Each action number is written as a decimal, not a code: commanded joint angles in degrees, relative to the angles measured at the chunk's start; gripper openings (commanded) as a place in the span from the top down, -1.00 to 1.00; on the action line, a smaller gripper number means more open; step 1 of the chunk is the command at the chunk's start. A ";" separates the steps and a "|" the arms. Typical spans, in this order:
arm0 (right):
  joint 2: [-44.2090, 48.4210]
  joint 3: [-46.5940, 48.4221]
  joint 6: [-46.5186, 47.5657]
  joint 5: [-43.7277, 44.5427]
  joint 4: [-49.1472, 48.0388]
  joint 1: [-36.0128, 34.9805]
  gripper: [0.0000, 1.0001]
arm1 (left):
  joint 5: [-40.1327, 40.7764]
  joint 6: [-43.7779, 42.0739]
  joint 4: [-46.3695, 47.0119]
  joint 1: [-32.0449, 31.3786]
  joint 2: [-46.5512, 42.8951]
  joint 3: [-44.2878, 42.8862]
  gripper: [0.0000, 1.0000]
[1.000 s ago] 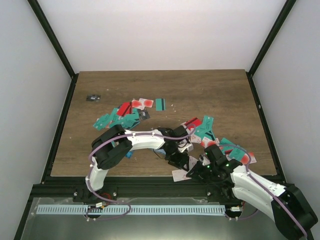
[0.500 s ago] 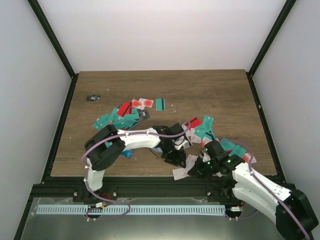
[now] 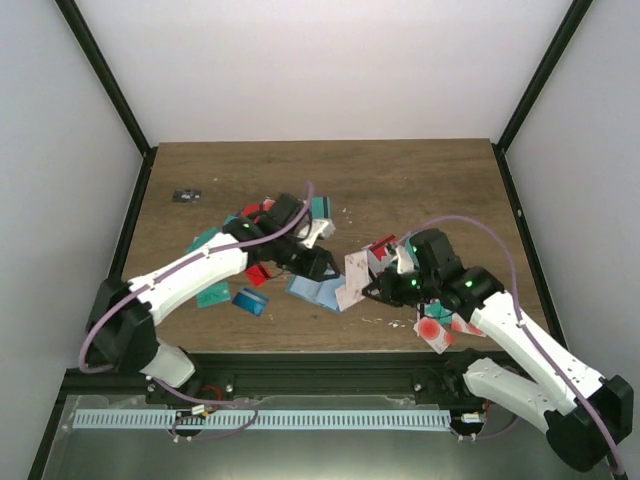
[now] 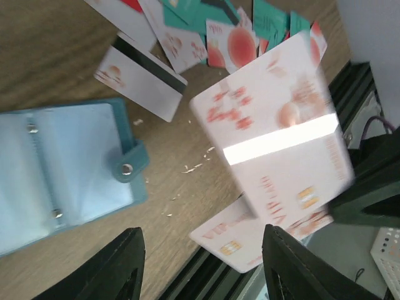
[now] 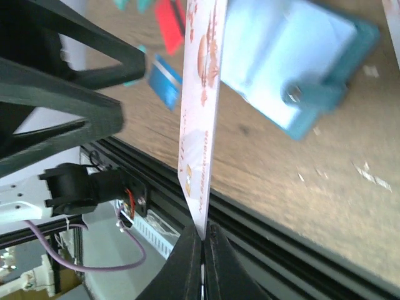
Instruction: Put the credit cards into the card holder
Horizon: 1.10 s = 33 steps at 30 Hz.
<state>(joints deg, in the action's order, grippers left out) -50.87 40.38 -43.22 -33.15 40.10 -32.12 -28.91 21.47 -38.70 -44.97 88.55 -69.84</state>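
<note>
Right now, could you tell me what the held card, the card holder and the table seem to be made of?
Card: stiff plastic, probably; glossy, with a bright glare band. Card holder: soft teal leatherette or vinyl, paler pockets, metal-looking snap. Table: wood-grain, likely laminate, matte.

- The table [image 3: 420, 190] is brown wood with lines of grain. It is dull, not shiny.
- The card holder [image 4: 69, 162] looks soft, like cloth or fake leather; I can't tell which. Its pale pockets inside look smooth.
- Its little round snap [image 4: 127, 168] looks like shiny metal.
- The white card [image 4: 275, 144] is thin, smooth plastic, and a bright strip of light shines on it.
- The striped card [image 4: 140, 78] has a dark, dull band.
- The left fingers [image 4: 122, 262] are dull black plastic.
- The arm shells [image 3: 200, 270] are smooth white plastic.
- The front rail [image 3: 300, 372] looks like black metal.
</note>
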 commanded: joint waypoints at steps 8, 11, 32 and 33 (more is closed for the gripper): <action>-2.90 15.40 22.55 -2.61 -2.87 -0.14 0.99 | -9.21 -11.42 1.95 7.92 -17.26 3.20 -0.15; -2.69 16.86 26.61 -4.69 -2.67 -0.14 0.99 | -12.44 -12.73 2.41 8.55 -19.80 3.23 -0.16; -3.66 17.65 36.01 -19.73 -3.15 -0.09 0.99 | -17.82 -15.15 3.89 8.61 -22.24 5.18 -0.18; -3.63 17.63 35.90 -20.33 -3.71 -0.13 0.99 | -19.05 -15.12 4.17 8.47 -21.66 5.28 -0.15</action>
<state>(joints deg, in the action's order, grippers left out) -54.68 55.79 -9.69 -48.99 38.04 -32.12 -44.14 7.42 -37.26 -36.60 66.30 -65.45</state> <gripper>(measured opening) 0.024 0.594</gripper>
